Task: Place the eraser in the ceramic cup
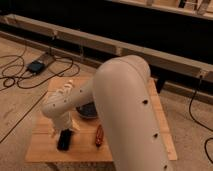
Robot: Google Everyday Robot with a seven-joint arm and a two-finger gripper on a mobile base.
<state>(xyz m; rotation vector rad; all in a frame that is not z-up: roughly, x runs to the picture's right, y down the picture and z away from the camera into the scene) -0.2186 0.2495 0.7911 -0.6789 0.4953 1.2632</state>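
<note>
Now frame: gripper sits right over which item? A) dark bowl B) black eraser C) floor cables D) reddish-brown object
B: the gripper, jaws open, hangs directly above the black eraser on the wooden table. The reddish-brown object lies apart beside it, and the dark bowl sits farther back.

A single camera looks down from high up, just behind the arm (125,100), whose elbow crowds the foreground. It faces the wooden table (44,150) beyond. The gripper (63,131) hangs lower left, over the table's near corner.
</note>
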